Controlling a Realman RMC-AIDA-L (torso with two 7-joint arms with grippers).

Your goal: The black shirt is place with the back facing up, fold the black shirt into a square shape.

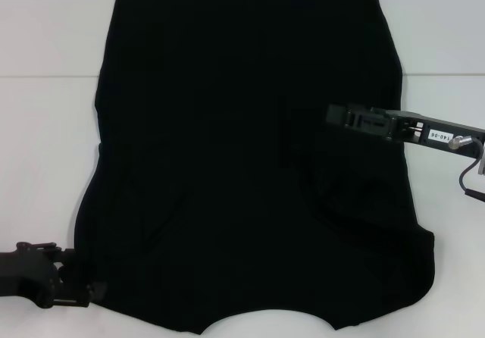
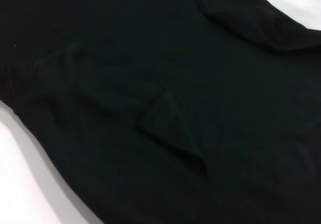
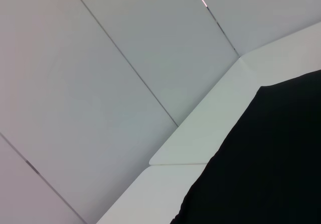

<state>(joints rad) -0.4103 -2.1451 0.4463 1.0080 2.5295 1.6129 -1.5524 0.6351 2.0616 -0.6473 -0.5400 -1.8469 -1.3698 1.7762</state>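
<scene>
Black shirt (image 1: 242, 164) flat on white table (image 1: 45, 141), right gripper (image 1: 333, 116) above it at 3 o'clock, left gripper (image 1: 79, 292) at 8 o'clock edge, grip of either cannot be told.

- Only readable thing I can spot: a little white sticker (image 1: 439, 136) on the silver bracket behind the right tool (image 1: 339, 116), head view. It looks like "140-06", printed upside down from this angle, so don't quote me on every digit.
- Black shirt (image 1: 250, 164): plain, no print or tag text.
- Both wrist views: nothing to read.
</scene>
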